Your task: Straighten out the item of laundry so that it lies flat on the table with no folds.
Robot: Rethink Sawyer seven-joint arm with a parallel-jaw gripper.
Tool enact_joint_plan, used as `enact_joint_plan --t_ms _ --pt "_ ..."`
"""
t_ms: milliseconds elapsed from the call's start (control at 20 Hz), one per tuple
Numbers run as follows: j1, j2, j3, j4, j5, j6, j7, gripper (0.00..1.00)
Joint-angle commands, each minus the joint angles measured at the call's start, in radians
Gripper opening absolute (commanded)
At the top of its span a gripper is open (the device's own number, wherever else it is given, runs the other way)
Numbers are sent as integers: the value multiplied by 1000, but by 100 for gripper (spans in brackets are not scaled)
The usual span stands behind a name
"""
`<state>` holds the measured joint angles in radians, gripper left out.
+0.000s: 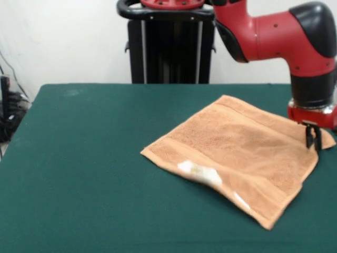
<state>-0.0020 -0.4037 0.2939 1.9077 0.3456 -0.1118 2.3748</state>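
The light-brown terry towel (239, 155) lies spread on the dark green table (84, 158), right of the middle, turned like a diamond. Its border bands show along the edges. A white label (200, 171) with yellow print lies on its near left edge, where the cloth bulges up a little. A small fold shows at the right corner. My gripper (314, 138) hangs from the red arm at the towel's right corner, fingertips down on the cloth. The black fingers stand close together and seem to pinch the corner.
The black pedestal (168, 47) stands at the table's far edge. Dark cables (8, 113) lie off the table's left side. Green cloth stretches to the left and in front of the towel.
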Motion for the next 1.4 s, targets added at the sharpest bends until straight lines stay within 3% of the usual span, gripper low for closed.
enact_joint_plan --t_ms 50,400,450,600,1000,1250,1400 --pt "55 123 185 5 63 17 241 0" --pt "76 159 122 -53 34 -1 174 0" --pt "79 158 115 -55 34 -5 174 100" --pt "84 153 103 -58 22 -7 158 100" --pt "-6 172 166 -35 -54 -60 175 100" --pt "-14 35 107 45 -33 -15 201 100" --pt "-5 -80 -13 73 -13 70 159 100"
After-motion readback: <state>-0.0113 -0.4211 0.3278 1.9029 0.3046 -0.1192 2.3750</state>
